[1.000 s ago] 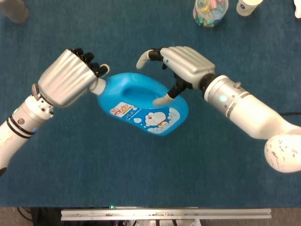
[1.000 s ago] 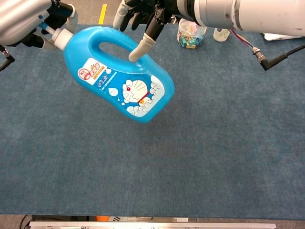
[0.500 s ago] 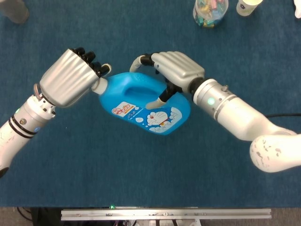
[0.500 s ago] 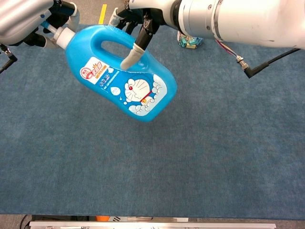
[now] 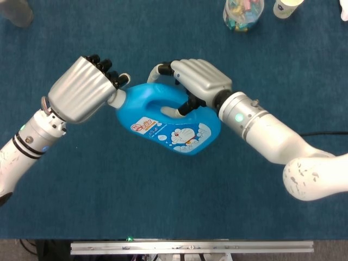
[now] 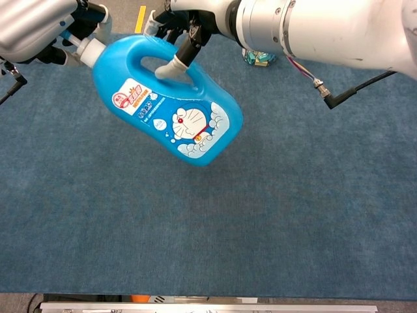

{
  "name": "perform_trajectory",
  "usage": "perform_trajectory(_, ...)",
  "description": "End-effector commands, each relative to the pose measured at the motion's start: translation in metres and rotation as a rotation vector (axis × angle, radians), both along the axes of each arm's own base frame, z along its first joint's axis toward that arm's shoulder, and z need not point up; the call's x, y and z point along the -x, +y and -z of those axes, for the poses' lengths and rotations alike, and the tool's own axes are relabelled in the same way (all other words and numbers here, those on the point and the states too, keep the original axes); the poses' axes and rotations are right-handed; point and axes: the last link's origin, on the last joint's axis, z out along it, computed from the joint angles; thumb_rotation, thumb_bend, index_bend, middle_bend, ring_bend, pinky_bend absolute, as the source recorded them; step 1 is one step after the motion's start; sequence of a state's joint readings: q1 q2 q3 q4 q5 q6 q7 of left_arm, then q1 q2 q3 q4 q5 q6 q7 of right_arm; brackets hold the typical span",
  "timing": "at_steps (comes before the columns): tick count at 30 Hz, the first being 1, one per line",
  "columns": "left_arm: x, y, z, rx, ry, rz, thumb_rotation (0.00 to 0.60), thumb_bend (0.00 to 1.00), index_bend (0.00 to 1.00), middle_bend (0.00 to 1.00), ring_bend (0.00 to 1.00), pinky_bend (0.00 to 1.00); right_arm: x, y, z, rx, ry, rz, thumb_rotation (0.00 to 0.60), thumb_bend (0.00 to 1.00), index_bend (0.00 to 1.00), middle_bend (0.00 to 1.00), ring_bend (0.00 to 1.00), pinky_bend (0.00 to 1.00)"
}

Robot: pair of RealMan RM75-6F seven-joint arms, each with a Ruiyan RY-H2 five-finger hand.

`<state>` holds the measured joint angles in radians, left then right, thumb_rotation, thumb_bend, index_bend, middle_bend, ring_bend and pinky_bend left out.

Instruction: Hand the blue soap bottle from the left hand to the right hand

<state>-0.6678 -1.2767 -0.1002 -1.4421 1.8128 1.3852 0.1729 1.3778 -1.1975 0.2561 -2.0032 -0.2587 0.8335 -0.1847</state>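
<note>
The blue soap bottle point(image 5: 174, 128) hangs tilted above the blue mat, cartoon label facing up, white cap toward the left. My left hand point(image 5: 81, 95) grips its cap and neck; in the chest view this hand point(image 6: 39, 26) is at the top left edge. My right hand point(image 5: 198, 81) wraps the bottle's handle from the far side, fingers curled over the handle top and thumb pushed into the handle opening. In the chest view the bottle point(image 6: 176, 117) slants down to the right below the right hand point(image 6: 195, 16). Both hands hold the bottle.
A clear jar of coloured clips point(image 5: 243, 12) and a white paper cup stand at the far edge right of centre. A grey object point(image 5: 16, 11) sits at the far left corner. A black cable point(image 6: 339, 94) trails from my right forearm.
My right hand moved left along the bottle and closed round the handle; its thumb went from lying on the bottle's body into the handle opening. The left hand kept its grip.
</note>
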Motion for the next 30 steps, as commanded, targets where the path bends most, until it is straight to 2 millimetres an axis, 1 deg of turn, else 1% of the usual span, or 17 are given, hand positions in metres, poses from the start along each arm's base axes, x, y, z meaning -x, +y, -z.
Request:
perform_trajectory(1,0.0,0.001,0.001,0.001,0.001,-0.003,0.6,0.45,0.67,0.88,0.72,0.83,-0.001,0.0,0.0,0.004,-0.009,0.005,0.6,0.27,0.37,0.31,0.22,0.33)
perform_trajectory(6,0.001,0.001,0.002,0.003,0.004,-0.006,0.6,0.45,0.67,0.88,0.72,0.83,-0.001,0.001,0.003,0.003,-0.003,0.001,0.6,0.3,0.39,0.32,0.23,0.34)
perform_trajectory(11,0.001,0.002,0.003,0.006,0.007,-0.008,0.6,0.45,0.67,0.88,0.72,0.83,-0.002,0.0,0.005,0.017,-0.006,0.01,0.6,0.34,0.44,0.34,0.25,0.37)
perform_trajectory(17,-0.001,0.003,0.004,0.01,-0.001,-0.012,0.6,0.45,0.67,0.88,0.72,0.83,-0.002,0.0,0.008,0.04,-0.006,0.019,0.6,0.41,0.48,0.37,0.3,0.43)
perform_trajectory(23,0.0,0.003,0.005,0.01,0.004,-0.015,0.6,0.45,0.67,0.87,0.72,0.83,-0.002,-0.002,0.01,0.073,0.003,0.023,0.6,0.51,0.52,0.41,0.35,0.49)
perform_trajectory(30,0.004,0.003,0.003,0.012,0.015,-0.024,0.6,0.45,0.63,0.83,0.69,0.83,0.001,-0.002,0.013,0.077,0.015,0.026,0.6,0.52,0.54,0.42,0.36,0.5)
